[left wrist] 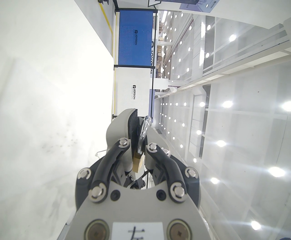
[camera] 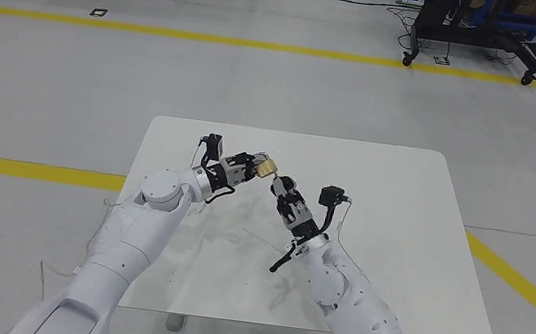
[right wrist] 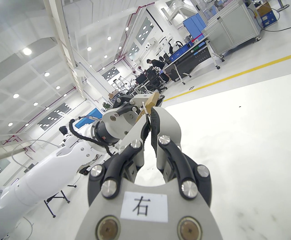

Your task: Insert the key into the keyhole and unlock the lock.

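Right gripper (right wrist: 149, 114) sits closest to my wrist lens, its fingers pinched almost together. I judge they are clamped on the key (right wrist: 143, 106), of which I see just a thin silver sliver past the fingertips. That sliver points at the brass lock (right wrist: 152, 99), which sits just beyond the fingertips and looks to be touching or nearly touching it. The keyhole itself is hidden from me, so I cannot say whether the tip has entered.

The left gripper (left wrist: 139, 127) is clenched on the lock, shackle squeezed between the pads, brass body outside them. A curved silvery part that I take for the shackle shows nearer the fingertips. From above, both grippers meet over the near-middle of the white table (camera: 391, 233), with the lock held up off its surface.

I read the arrangement this way. The left arm acts as a vise, raising the lock and turning its keyhole end toward the other arm so the key can come in along a straight line. Gripping the shackle firmly should also resist the twist when the key turns.

The narrow pinch on the key leaves its blade free. A slight misalignment here could jam the tip or let the key swivel in the pads.
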Robot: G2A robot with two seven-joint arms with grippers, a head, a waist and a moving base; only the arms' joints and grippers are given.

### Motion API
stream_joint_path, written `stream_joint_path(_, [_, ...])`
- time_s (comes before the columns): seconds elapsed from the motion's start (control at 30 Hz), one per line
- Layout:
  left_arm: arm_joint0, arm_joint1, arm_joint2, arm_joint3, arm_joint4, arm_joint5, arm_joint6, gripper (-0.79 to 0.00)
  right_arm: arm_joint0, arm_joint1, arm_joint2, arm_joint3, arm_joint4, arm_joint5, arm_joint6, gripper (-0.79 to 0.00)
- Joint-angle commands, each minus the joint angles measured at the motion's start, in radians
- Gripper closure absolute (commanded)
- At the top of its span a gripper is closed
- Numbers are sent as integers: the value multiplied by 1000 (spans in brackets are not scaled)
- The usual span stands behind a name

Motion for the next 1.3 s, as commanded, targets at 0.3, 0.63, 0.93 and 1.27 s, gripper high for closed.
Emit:
stream_joint_path(0.3, [-3, 1, -3, -1, 17, -14, -2, 0, -6, 33, 108, -8, 527, -198, 557, 0])
stream_joint_path(0.63, [-10, 3, 1, 0, 47, -35, -33, 0, 4, 53, 157, -39, 706, -91, 830, 0])
stream_joint_path(0.93, [-14, 2, 8, 0, 69, -52, -47, 0, -2, 57, 160, -67, 666, -51, 817, 0])
stream_joint_path(1.27, [-18, 1, 17, 1, 83, -60, -63, 0, -1, 56, 155, -81, 627, -34, 770, 0])
